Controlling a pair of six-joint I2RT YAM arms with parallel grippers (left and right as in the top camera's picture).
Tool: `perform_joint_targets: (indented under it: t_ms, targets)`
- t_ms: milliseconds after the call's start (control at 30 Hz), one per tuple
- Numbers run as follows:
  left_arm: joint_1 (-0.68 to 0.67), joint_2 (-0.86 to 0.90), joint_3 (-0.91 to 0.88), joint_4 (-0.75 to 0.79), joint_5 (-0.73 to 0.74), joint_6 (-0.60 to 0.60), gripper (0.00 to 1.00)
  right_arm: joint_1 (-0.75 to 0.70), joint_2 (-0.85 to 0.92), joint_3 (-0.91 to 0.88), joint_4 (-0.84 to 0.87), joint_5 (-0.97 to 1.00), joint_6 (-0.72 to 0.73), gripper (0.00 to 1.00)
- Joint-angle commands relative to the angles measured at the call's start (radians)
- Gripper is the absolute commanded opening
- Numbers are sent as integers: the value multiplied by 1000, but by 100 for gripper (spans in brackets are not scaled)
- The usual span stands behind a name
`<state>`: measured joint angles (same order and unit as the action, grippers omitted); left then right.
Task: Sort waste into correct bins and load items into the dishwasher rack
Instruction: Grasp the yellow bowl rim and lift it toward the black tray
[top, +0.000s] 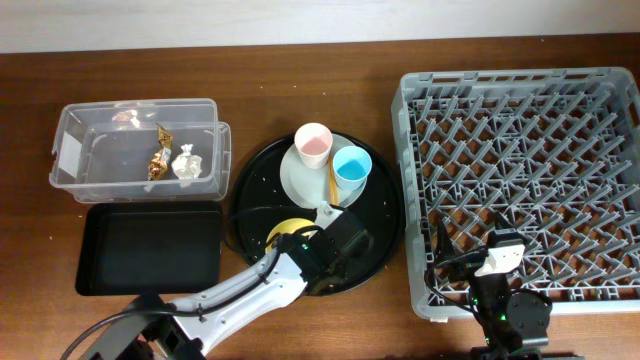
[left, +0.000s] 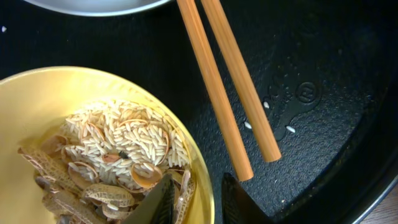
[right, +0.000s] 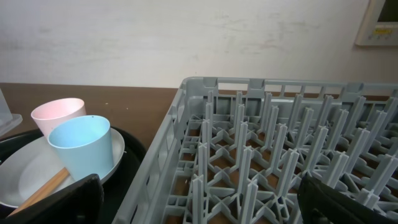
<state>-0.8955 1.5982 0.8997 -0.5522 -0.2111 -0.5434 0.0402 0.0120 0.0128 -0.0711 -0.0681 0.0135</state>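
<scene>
On the brown wooden table (top: 300, 80), I'm seeing the yellow bowl (top: 288, 228) sitting in the round black tray (top: 375, 215). Up close, the left gripper (left: 198, 202) is straddling its rim beside husky food scraps (left: 124, 143); I cannot tell if it's pinching. The right gripper (right: 199, 205) is hanging spread wide over the grey rack (right: 161, 143).

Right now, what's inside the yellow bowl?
The yellow bowl holds food scraps: pale rice-like grains heaped with brownish peanut shells. They cover the bowl's bottom, so anything beneath them is hidden.

We see a dark brown wooden table (top: 300, 90) under even light, a scuffed off-white wall (right: 186, 37) behind it, and a pale panel (right: 379, 22) on that wall.
</scene>
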Motion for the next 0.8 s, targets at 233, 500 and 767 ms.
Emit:
perform_joint_targets:
  t_ms: [233, 500, 767]
  targets:
    - [1, 6, 18, 22, -15, -10, 24, 5, -6, -7, -1, -2, -6, 98]
    - [1, 49, 18, 42, -12, -10, 17, 5, -6, -7, -1, -2, -6, 98]
    - [1, 61, 34, 42, -15, -9, 17, 5, -6, -7, -1, -2, -6, 98]
